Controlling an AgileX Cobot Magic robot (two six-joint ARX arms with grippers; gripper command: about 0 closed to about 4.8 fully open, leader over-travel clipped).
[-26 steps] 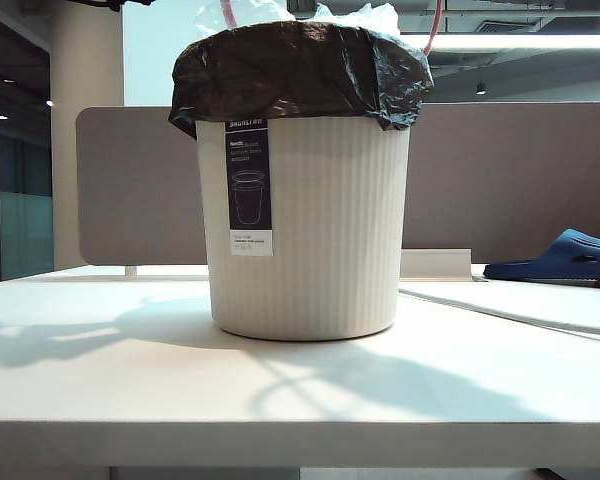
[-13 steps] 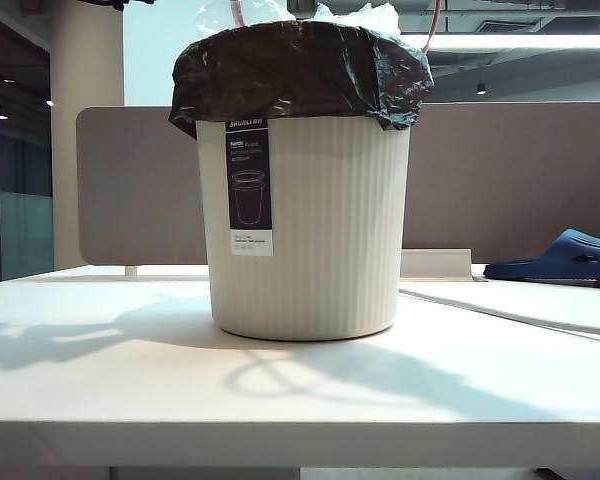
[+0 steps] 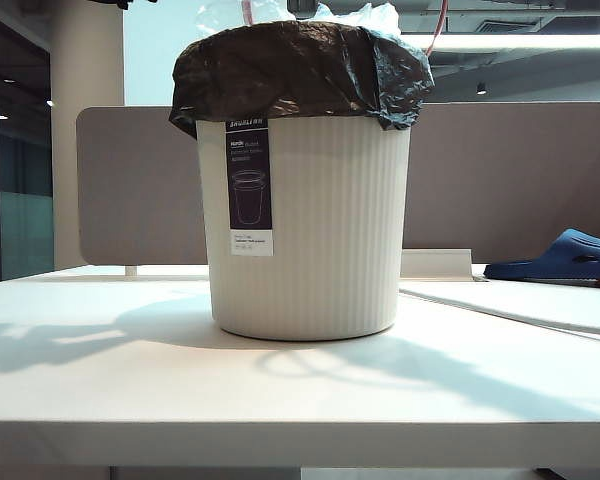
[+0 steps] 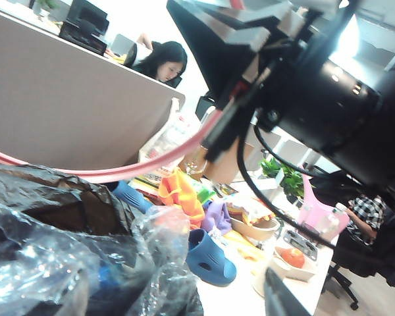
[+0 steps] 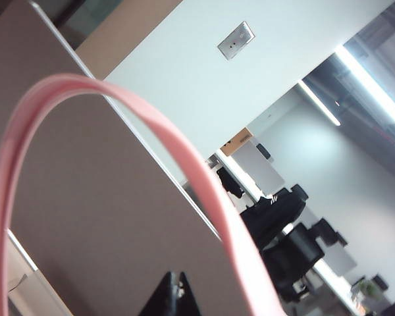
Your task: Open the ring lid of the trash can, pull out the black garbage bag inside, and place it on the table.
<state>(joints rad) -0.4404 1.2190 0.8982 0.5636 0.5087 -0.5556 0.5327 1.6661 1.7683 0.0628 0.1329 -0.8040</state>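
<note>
Rising since the earlier frame, the ring lid [image 5: 184,164] is hanging clamped in the right gripper [image 5: 173,293]; left gripper [image 4: 276,299] is waiting released; black garbage bag [image 3: 300,70] is remaining inside the trash can [image 3: 330,230].

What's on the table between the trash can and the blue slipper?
In the exterior view, between the trash can and the blue slipper, the table carries only a low pale strip by the partition; the rest is bare.

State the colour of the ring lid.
Dusty pink; the ring lid shows best in the right wrist view, as a curved hoop.
</note>
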